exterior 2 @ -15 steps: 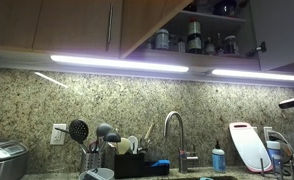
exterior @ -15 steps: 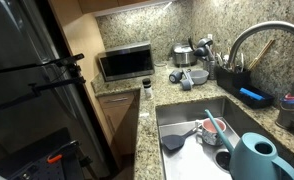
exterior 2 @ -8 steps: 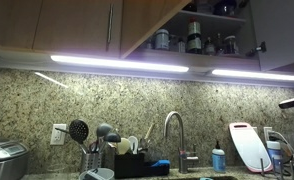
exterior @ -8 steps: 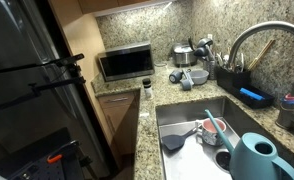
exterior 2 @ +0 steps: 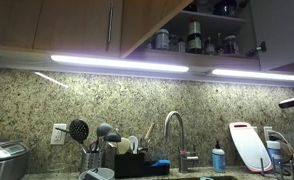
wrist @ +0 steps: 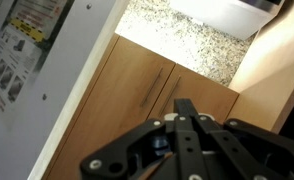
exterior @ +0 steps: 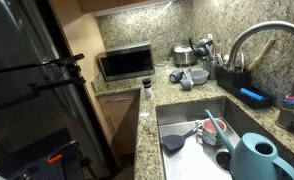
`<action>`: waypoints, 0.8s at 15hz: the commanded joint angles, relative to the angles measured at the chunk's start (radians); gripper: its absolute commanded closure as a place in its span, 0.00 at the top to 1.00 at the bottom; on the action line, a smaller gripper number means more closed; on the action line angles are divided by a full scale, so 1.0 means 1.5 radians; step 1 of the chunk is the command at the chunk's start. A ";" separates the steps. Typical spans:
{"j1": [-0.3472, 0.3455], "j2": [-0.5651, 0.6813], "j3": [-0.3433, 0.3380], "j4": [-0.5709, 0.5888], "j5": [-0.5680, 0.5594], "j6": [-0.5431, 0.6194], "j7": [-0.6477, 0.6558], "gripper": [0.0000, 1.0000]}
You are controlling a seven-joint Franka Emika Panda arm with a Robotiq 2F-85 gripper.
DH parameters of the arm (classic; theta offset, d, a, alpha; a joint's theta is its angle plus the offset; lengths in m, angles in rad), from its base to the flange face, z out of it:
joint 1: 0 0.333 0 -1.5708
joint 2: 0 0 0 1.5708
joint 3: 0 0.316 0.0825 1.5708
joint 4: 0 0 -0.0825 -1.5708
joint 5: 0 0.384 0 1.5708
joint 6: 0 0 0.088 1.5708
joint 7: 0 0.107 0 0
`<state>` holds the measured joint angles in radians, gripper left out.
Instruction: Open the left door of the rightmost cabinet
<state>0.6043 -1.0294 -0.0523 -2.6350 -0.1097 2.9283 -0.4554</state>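
At upper right in an exterior view, the left door (exterior 2: 142, 20) of the rightmost cabinet (exterior 2: 215, 62) is hanging swung out, and jars (exterior 2: 195, 38) are showing on the shelf. Nothing is shifting versus a second ago, so the opening is probably done. In the wrist view the black tool (wrist: 185, 108) is staying pressed together, empty, and is facing flat wood lower doors (wrist: 137, 95) by the speckled granite worktop (wrist: 182, 40).

black fingers (wrist: 184, 120) pressed together, tips touching
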 commanded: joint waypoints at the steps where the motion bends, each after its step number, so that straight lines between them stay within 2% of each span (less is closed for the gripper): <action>1: 0.022 -0.104 -0.048 -0.008 -0.010 -0.021 -0.022 0.00; 4: -0.003 -0.157 -0.084 0.015 -0.004 0.008 -0.004 0.00; 7: -0.042 -0.167 -0.112 0.033 0.000 0.066 0.021 0.00; 12: -0.124 -0.124 -0.131 0.026 -0.003 0.234 0.068 0.00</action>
<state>0.5012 -1.2929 -0.2583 -2.6035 -0.1111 3.1428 -0.4228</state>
